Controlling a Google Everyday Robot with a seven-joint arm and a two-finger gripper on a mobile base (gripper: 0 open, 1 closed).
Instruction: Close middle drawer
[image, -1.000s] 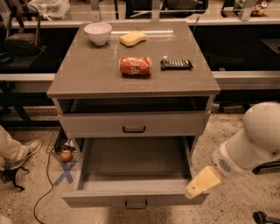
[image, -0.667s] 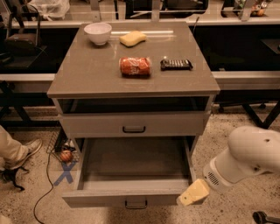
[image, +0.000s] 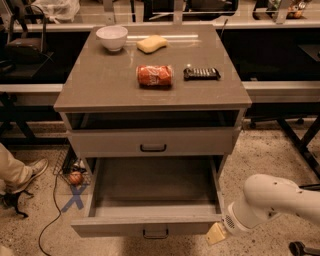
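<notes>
The middle drawer (image: 150, 226) is pulled far out of the grey cabinet and its tray is empty. Its flat grey front faces me, with a small dark bar handle (image: 155, 233) at centre. The uppermost drawer (image: 200, 142) above it is pushed in. The lowest drawer is hidden under the open one. My gripper (image: 216, 233), a yellowish tip on the white arm (image: 270, 202), sits low at the right end of the middle drawer's front, just outside its corner.
On the cabinet top (image: 105, 85) stand a white bowl (image: 111, 37), a yellow sponge (image: 151, 44), a red can on its side (image: 154, 76) and a dark bar (image: 201, 73). A person's shoe (image: 31, 172) and a blue floor cross (image: 75, 196) are at left.
My arm has swung down and a little left, bringing the gripper from beside the drawer's right side to its front right corner. The drawer has not moved.
</notes>
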